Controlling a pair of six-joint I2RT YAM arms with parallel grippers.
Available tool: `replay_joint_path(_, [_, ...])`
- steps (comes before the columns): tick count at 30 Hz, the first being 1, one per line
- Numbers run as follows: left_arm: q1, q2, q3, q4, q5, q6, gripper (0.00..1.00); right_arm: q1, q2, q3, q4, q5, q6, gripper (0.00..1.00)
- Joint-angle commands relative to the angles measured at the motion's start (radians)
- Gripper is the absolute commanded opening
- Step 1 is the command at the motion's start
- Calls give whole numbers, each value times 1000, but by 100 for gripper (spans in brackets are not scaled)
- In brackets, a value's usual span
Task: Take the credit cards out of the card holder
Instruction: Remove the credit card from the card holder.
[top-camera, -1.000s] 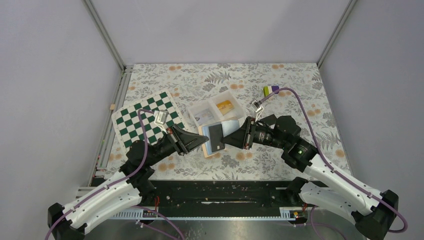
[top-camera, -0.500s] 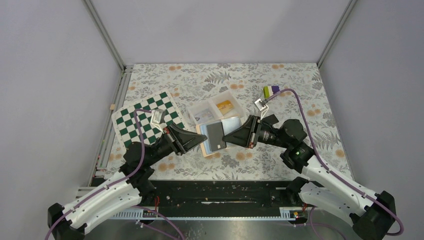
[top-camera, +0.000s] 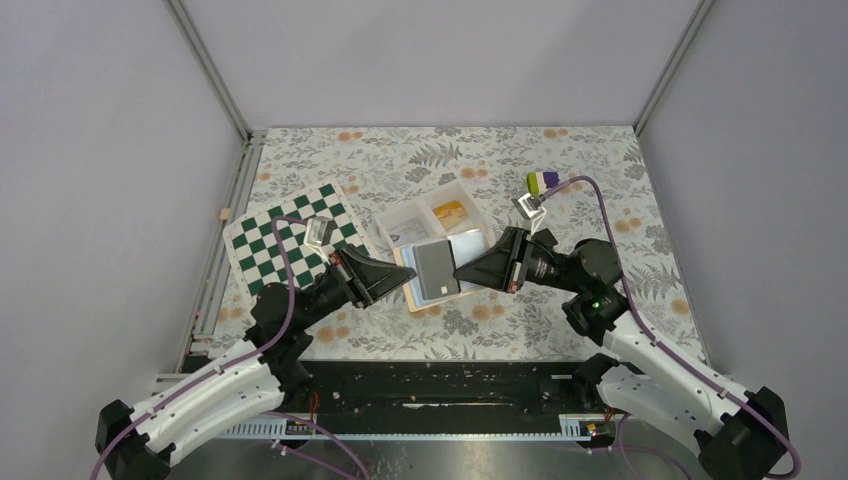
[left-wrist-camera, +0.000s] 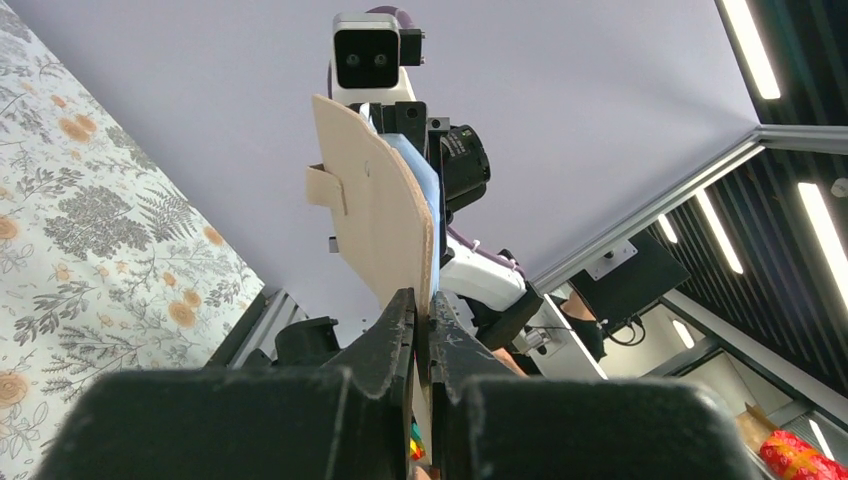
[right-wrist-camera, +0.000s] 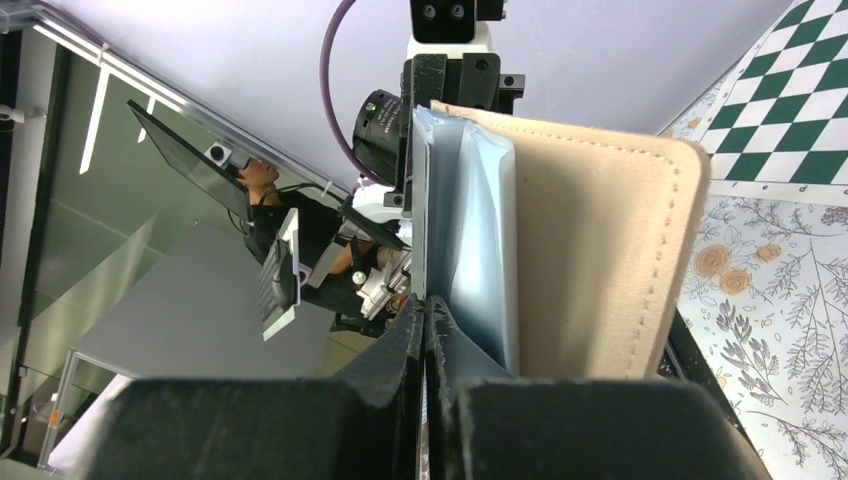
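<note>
The card holder (top-camera: 470, 245) is held off the table between both arms, in front of the white tray. My left gripper (top-camera: 405, 275) is shut on its left tan edge; the left wrist view shows the tan panel (left-wrist-camera: 375, 210) rising from the gripper (left-wrist-camera: 422, 300). My right gripper (top-camera: 460, 271) is shut on a credit card (top-camera: 436, 270) whose upper face looks dark grey and lies over the holder. In the right wrist view the card's thin edge (right-wrist-camera: 420, 200) runs up from the gripper (right-wrist-camera: 424, 305), beside the holder's blue pockets and tan cover (right-wrist-camera: 590, 250).
A white two-compartment tray (top-camera: 418, 207) stands just behind the holder, with a pale card (top-camera: 405, 235) in its left part and an orange card (top-camera: 450, 211) in its right. A green-and-white chequered board (top-camera: 285, 245) lies at the left. A small purple-and-white block (top-camera: 543, 180) lies at the back right.
My right gripper has moved a little right and away with the dark-faced card, sliding it across the holder. The left gripper has kept its hold and barely moved.
</note>
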Motion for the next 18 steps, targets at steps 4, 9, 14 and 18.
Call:
replay_joint_path(4, [27,-3,-24,76,43,-42,0,-63,-23,-4,49,-68,36,0])
replay_joint_path(9, [36,4,-30,98,56,-57,0,-78,-19,-2,45,-88,45,0])
replay_joint_path(14, [53,5,-26,100,71,-63,0,-97,-18,-2,31,-96,52,0])
replay_joint_path(18, [69,8,-26,97,90,-70,0,-119,-16,1,7,-107,52,0])
